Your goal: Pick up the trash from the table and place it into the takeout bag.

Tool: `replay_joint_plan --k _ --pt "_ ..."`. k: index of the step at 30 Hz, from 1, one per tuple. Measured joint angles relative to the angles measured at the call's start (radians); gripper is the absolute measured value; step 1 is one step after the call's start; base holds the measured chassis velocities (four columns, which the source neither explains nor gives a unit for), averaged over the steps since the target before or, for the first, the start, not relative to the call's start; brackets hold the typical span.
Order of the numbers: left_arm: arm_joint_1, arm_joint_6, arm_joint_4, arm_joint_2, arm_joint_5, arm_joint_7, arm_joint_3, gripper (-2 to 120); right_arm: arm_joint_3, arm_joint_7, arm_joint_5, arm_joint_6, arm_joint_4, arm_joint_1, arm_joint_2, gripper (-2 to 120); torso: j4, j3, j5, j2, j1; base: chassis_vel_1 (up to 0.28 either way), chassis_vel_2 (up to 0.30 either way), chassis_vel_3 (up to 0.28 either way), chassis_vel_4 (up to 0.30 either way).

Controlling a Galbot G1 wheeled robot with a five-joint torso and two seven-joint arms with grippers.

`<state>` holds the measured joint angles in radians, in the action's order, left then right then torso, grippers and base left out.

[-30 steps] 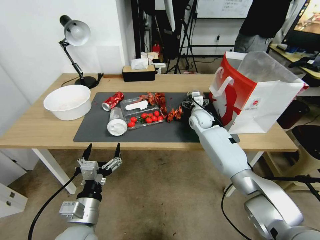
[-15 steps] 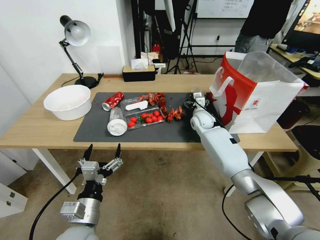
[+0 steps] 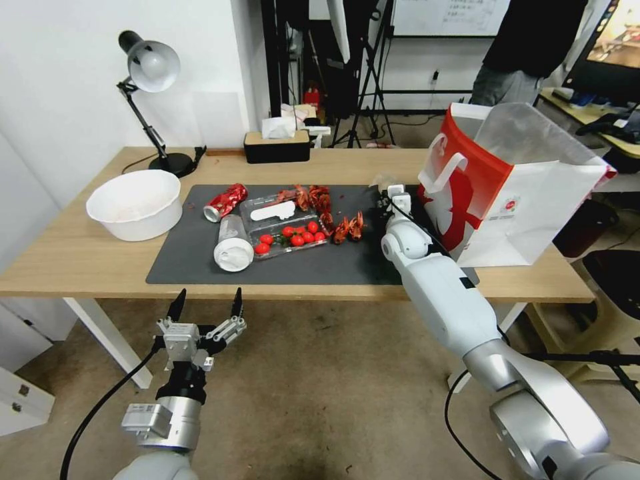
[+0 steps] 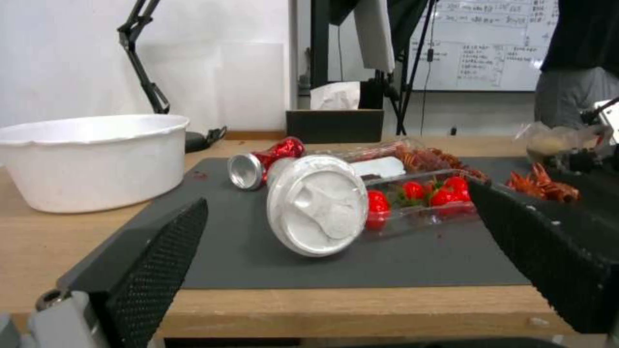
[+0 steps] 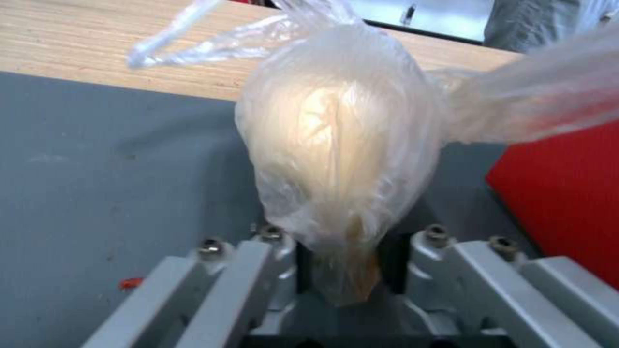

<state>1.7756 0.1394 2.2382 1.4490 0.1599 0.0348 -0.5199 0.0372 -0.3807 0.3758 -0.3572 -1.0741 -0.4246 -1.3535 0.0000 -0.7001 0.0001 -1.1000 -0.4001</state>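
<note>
My right gripper [image 3: 395, 197] is shut on a small clear bag [image 5: 342, 145] with something beige inside. It holds the bag just above the dark grey mat [image 3: 320, 267], right beside the red side of the takeout bag [image 3: 507, 193]. The rest of the trash lies on the mat: a crushed red can [image 3: 225, 201], a clear cup with a white lid [image 3: 233, 247] on its side, a clear tray of tomatoes [image 3: 287, 230] and red crayfish shells [image 3: 348, 228]. My left gripper [image 3: 207, 303] hangs open in front of the table's [image 3: 80, 260] front edge, facing the cup [image 4: 316, 210].
A white round bowl [image 3: 135, 203] stands on the table's left end. A black desk lamp [image 3: 150, 67] and a tissue box [image 3: 277, 143] stand along the far edge. The takeout bag stands open-topped on the table's right end.
My right gripper has shifted slightly towards the takeout bag and closed on the small clear bag. The left arm has stayed still.
</note>
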Motion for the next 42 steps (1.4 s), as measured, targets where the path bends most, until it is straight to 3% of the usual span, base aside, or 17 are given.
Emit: replay_joint_plan --k 4,11,29,38,42 --pt "-0.002 -0.001 -0.004 0.000 -0.001 0.000 0.003 100 0.004 0.000 -0.015 0.010 -0.016 -0.009 0.002 7 0.0001 0.000 0.0001 0.000 0.000 0.000 0.000 0.000 0.000" --pt "-0.003 -0.001 -0.005 0.000 -0.001 0.000 0.003 100 0.012 0.000 -0.035 0.025 -0.104 -0.028 0.017 6 0.0001 0.000 0.0000 0.000 0.000 0.000 0.000 0.000 0.000" --pt "0.002 0.000 -0.001 0.005 -0.004 0.000 -0.005 100 0.007 0.041 0.029 0.026 -0.589 -0.134 0.159 6 0.0000 0.000 0.0001 0.000 0.000 0.000 0.000 0.000 0.000" --pt "0.000 0.001 -0.003 0.006 -0.003 0.002 -0.007 100 0.068 0.017 0.088 0.019 -0.724 -0.127 0.210 6 0.0000 0.000 0.0001 0.000 0.000 0.000 0.000 0.000 0.000" --pt "0.001 0.002 -0.002 0.006 -0.003 0.002 -0.011 100 0.138 -0.065 0.122 -0.047 -0.781 -0.105 0.244 6 0.0000 0.000 0.0001 0.000 0.000 0.000 0.000 0.000 0.000"
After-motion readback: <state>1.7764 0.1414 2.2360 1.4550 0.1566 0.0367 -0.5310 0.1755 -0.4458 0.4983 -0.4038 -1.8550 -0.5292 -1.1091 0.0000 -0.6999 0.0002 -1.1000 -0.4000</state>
